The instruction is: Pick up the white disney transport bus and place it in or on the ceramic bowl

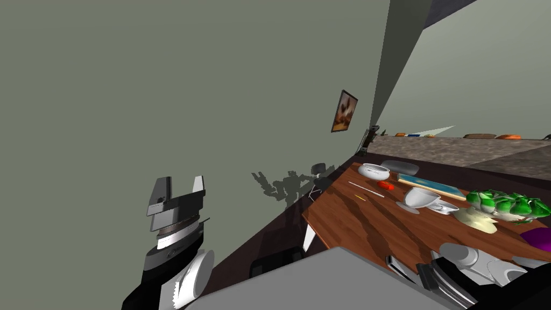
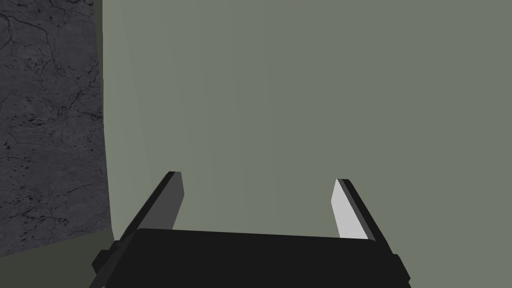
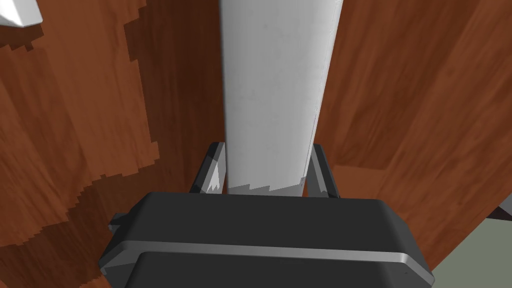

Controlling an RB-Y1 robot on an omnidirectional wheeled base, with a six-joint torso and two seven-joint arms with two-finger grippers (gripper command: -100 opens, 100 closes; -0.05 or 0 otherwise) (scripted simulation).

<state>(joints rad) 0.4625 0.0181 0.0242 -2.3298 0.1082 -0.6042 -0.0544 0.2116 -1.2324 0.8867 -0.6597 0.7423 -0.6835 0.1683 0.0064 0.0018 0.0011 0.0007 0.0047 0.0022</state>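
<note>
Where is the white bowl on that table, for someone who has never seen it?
Find the brown wooden table, then its far end, toward the wall with the framed picture. A low, wide white bowl stands there near the corner, a small red thing beside it. Unlike the taller white cup nearby, which narrows toward its base, it is squat.

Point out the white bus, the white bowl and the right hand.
white bus (image 3: 275,75), right wrist view, its flat side.
white bowl (image 1: 371,175), head view, its outer wall.
right hand (image 3: 267,147), right wrist view, between its fingertips.
</note>
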